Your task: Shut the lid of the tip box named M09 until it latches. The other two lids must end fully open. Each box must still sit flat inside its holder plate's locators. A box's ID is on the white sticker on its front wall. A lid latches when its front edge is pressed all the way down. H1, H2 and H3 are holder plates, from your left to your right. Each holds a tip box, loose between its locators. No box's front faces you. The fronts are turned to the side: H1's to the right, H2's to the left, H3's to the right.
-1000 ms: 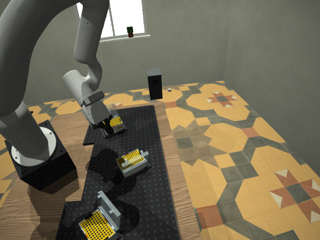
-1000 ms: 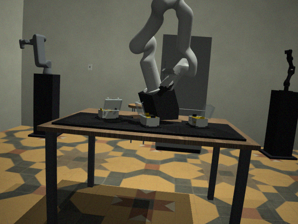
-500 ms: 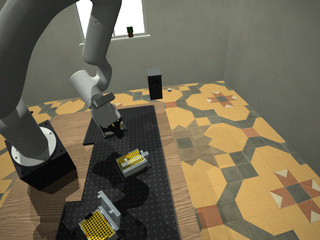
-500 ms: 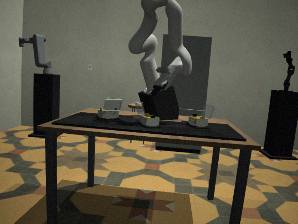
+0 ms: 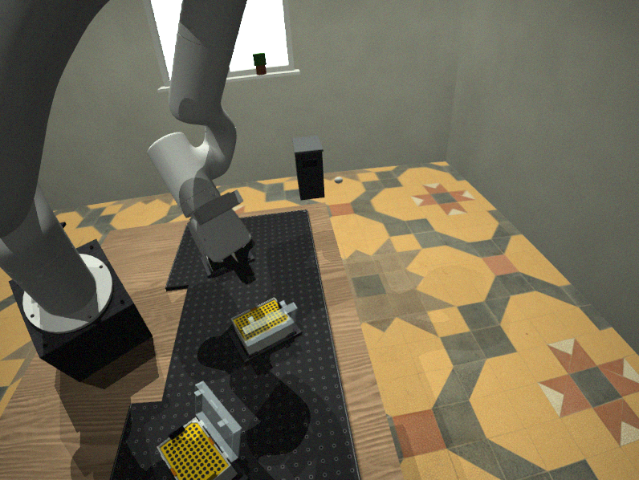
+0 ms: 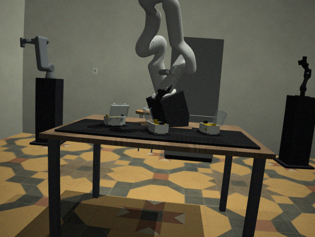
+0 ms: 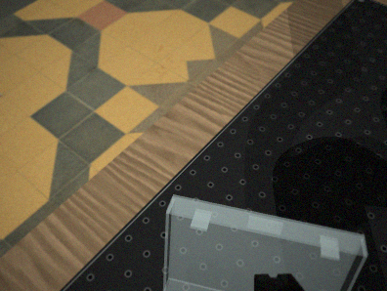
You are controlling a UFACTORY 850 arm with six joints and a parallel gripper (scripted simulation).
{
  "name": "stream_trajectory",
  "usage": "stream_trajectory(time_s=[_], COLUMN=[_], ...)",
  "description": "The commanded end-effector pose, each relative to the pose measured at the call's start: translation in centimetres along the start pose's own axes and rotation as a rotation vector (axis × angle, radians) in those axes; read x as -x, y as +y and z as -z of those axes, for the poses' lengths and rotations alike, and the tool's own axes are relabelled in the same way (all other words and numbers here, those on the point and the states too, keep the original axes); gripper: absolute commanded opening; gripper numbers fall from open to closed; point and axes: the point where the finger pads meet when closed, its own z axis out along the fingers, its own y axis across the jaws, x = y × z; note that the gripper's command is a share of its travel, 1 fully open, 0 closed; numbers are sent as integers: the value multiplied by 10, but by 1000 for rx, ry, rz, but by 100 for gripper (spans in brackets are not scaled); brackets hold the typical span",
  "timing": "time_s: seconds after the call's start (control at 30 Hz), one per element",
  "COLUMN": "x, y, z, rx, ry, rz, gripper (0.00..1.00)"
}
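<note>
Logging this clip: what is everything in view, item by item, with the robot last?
table: one, wood with dark legs, room centre
mat: one, black with holes, on the table
tip boxes: three, white with yellow racks, in a row on the mat
clear lids: three, raised, one on each tip box
pedestals: two, black, beside the table
cabinet: one, black, on the floor
potted plant: one, green, on the windowsill
arm: one, grey-white, on a black base
gripper: one, dark, shut on nothing, above the mat
</note>
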Motion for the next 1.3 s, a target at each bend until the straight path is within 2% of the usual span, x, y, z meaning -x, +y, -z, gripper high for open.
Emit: stream_trajectory(time_s=[0.0,0.3,0.37,0.57,0.77,1.27], x=[-20,-56,-56,-79,-102,-102], y=[4,13,13,19,25,25], z=[-16,-42,-42,-60,-77,-77], rx=[25,70,70,100,101,101], ry=[-168,-444,-444,-629,-638,-638], rz=[-59,-165,-165,-236,-240,-240], gripper=[0,0,0,0,0,0])
